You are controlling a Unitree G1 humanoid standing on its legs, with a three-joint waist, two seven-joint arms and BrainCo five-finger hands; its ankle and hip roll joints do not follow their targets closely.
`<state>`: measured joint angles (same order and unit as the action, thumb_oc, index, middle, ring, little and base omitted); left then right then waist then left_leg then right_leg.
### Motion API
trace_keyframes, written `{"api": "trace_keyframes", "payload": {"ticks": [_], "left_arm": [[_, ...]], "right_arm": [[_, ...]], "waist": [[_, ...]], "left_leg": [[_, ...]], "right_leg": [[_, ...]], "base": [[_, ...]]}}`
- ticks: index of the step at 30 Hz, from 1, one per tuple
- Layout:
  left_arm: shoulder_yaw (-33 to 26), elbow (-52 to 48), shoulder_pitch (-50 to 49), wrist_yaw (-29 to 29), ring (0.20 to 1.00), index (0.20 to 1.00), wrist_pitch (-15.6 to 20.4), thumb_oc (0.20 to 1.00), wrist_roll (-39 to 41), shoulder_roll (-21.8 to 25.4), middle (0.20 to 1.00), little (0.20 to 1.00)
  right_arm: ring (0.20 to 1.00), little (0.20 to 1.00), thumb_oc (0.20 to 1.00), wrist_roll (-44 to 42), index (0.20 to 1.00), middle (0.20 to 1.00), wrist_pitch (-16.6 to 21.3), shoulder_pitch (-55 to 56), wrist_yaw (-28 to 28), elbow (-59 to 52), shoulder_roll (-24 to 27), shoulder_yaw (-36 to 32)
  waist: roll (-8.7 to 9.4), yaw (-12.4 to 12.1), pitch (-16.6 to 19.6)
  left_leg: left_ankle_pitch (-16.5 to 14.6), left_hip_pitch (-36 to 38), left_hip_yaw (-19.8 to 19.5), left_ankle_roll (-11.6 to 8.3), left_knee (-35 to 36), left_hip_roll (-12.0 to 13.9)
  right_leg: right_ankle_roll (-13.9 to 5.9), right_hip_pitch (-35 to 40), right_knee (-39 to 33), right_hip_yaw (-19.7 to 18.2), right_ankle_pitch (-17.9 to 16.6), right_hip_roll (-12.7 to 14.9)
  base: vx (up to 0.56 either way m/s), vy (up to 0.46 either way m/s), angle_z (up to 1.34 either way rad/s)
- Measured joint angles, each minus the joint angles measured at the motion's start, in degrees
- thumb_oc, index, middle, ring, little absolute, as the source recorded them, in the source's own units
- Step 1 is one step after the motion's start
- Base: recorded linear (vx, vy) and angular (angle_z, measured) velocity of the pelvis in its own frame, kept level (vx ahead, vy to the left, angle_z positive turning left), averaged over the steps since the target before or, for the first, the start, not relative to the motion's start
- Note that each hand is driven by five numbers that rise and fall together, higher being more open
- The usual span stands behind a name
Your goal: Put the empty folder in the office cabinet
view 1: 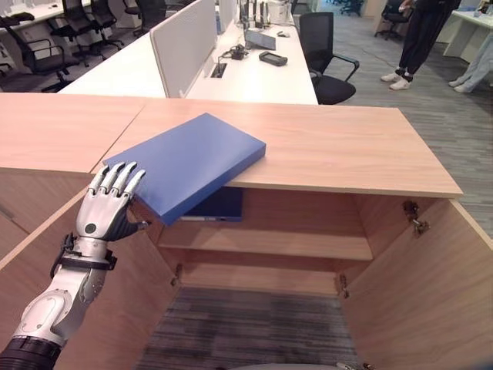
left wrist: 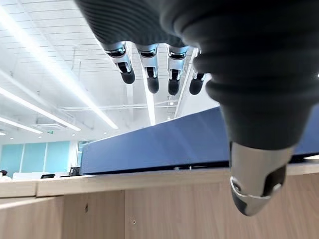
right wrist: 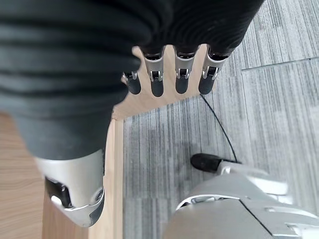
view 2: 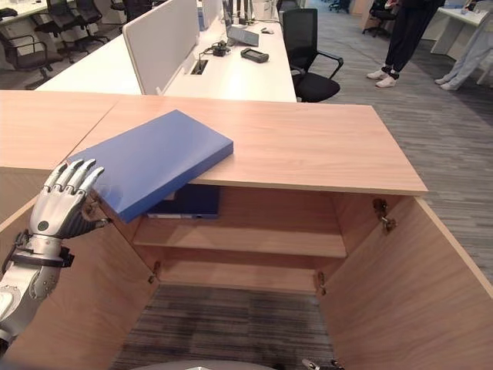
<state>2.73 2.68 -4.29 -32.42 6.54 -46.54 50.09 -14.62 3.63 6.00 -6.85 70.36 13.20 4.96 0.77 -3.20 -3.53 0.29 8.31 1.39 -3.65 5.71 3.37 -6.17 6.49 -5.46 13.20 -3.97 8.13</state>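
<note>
Blue folder (view 1: 189, 162): flat, closed, overhanging cabinet (view 1: 347, 150) top's front edge. Left hand (view 1: 108, 204) open-fingered at its corner, grasping nothing. Right hand (right wrist: 169, 74) relaxed.

Dark folder (view 1: 218, 206) on upper shelf — mostly hidden behind blue folder (view 1: 189, 162); people (view 1: 422, 38) cut off — top edge.

I stand in an open-plan office. Beyond the wooden cabinet (view 1: 323, 146) before me runs a long white table (view 1: 254, 77) with a grey divider screen (view 1: 185, 42), black swivel chairs (view 1: 327, 54) drawn up beside it, grey carpet (view 1: 431, 108) underfoot, and strip lights (left wrist: 50, 74) overhead.
</note>
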Motion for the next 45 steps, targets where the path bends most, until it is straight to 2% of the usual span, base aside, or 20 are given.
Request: {"api": "trace_keyframes", "payload": {"ticks": [3, 8, 17, 35, 38, 45], "left_arm": [[0.2, -0.5, 0.0, 0.4, 1.0, 1.0, 0.2, 1.0, 0.0, 0.0, 1.0, 1.0], [4.3, -0.5, 1.7, 1.1, 1.0, 1.0, 0.7, 1.0, 0.0, 0.0, 1.0, 1.0], [6.4, -0.3, 2.6, 2.2, 1.0, 1.0, 1.0, 1.0, -0.1, 0.0, 1.0, 1.0], [6.4, 1.6, 2.7, 3.0, 1.0, 1.0, 0.8, 1.0, -0.1, 0.0, 1.0, 1.0], [6.4, 1.7, 2.7, 3.0, 0.2, 0.2, 0.7, 0.2, -0.1, 0.0, 0.2, 0.2], [6.4, 1.6, 4.8, 1.6, 0.2, 0.2, 0.7, 0.2, -0.1, -0.1, 0.2, 0.2]], "right_arm": [[1.0, 1.0, 1.0, 0.0, 1.0, 1.0, 0.0, 0.2, 0.0, 0.1, 0.0, 0.0], [1.0, 1.0, 1.0, 0.0, 1.0, 1.0, 0.0, 0.2, 0.0, 0.1, 0.1, -0.1], [1.0, 1.0, 1.0, 0.0, 1.0, 1.0, 0.0, 0.0, 0.0, 0.1, 0.3, -0.2], [1.0, 1.0, 1.0, -0.1, 1.0, 1.0, 0.0, 0.1, -0.1, 0.1, 0.3, -0.4], [1.0, 1.0, 1.0, -0.1, 1.0, 1.0, -0.1, 0.1, -0.1, 0.1, 0.3, -0.5], [1.0, 1.0, 1.0, -0.1, 1.0, 1.0, -0.1, 0.1, -0.1, 0.1, 0.3, -0.5]], "waist": [[-0.38, 0.3, 0.3], [-0.56, 0.6, 0.3], [-0.63, 1.0, 0.3], [-0.99, 1.1, 0.1], [-0.98, 1.1, 0.1], [-0.89, 1.1, 0.1]], "left_leg": [[0.0, 0.0, 0.0, 0.0, 0.0, 0.0], [0.0, 0.0, 0.0, -0.01, 0.0, 0.0], [0.0, 0.0, 0.1, -0.02, 0.0, 0.0], [0.0, 0.0, 0.7, -0.04, 0.0, 0.0], [0.0, 0.0, 0.7, -0.04, 0.0, 0.0], [0.0, 0.0, 0.9, -0.04, 0.0, 0.0]], "right_leg": [[-0.01, -0.2, 0.0, 0.0, 0.0, 0.0], [-0.02, -0.3, 0.0, 0.0, 0.0, 0.0], [-0.03, -0.4, 0.0, -0.1, 0.0, 0.0], [-0.09, -0.5, 0.0, -0.6, -0.1, 0.0], [-0.09, -0.4, 0.0, -0.6, -0.1, 0.0], [-0.1, -0.4, 0.0, -0.8, -0.1, 0.0]], "base": [[0.0, 0.0, 0.0], [0.0, 0.0, 0.0], [0.0, 0.0, 0.0], [0.0, 0.0, 0.0], [0.0, 0.0, 0.0], [0.0, 0.0, 0.0]]}}
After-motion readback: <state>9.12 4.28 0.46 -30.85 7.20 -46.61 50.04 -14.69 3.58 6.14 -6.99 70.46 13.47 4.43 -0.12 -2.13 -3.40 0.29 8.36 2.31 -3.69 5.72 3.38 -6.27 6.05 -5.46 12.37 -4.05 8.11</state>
